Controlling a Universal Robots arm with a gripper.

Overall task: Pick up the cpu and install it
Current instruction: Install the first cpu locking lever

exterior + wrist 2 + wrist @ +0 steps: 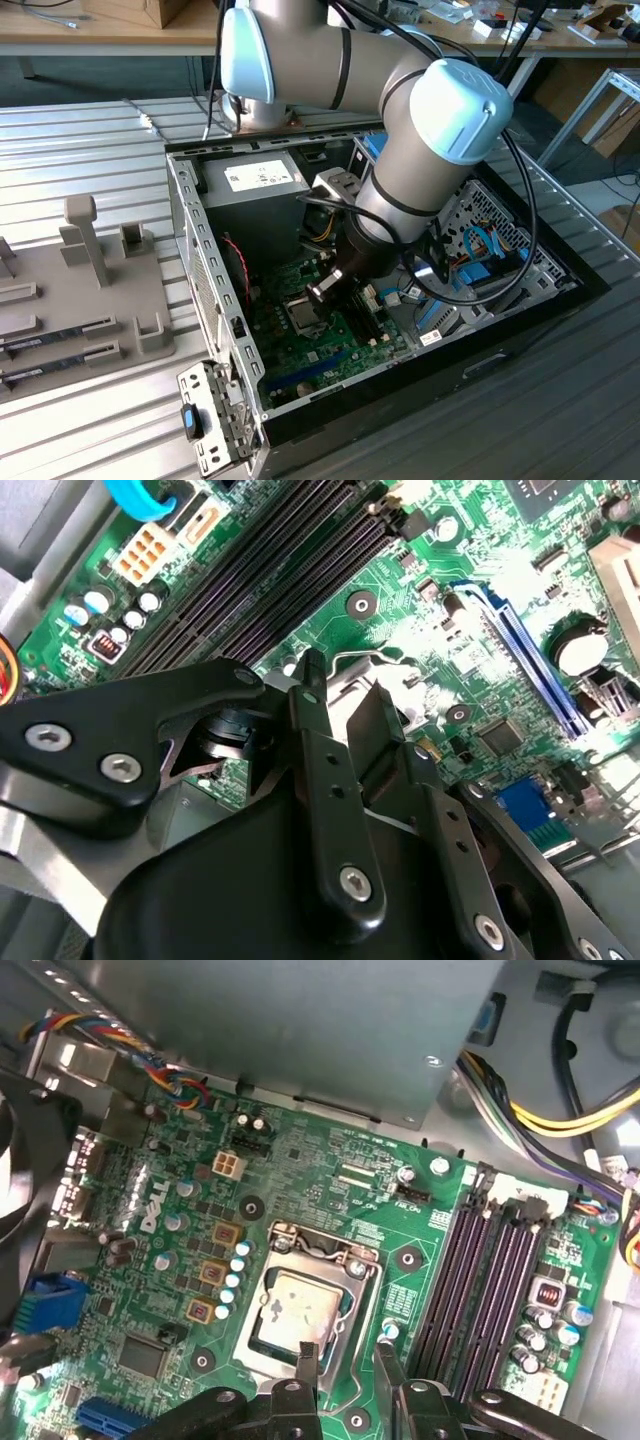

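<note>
In the first wrist view the cpu (293, 1308) is seen lying flat in the socket (312, 1250) of the green board (330, 1175). The gripper (345, 1355) is found open just beside it. The chip is judged light, stiff and fragile, and best taken by opposite edges.

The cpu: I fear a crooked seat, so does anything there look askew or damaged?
Nothing stands out. In the first wrist view the cpu lies square in its socket, with no visible damage. The gripper beside it is open.
</note>
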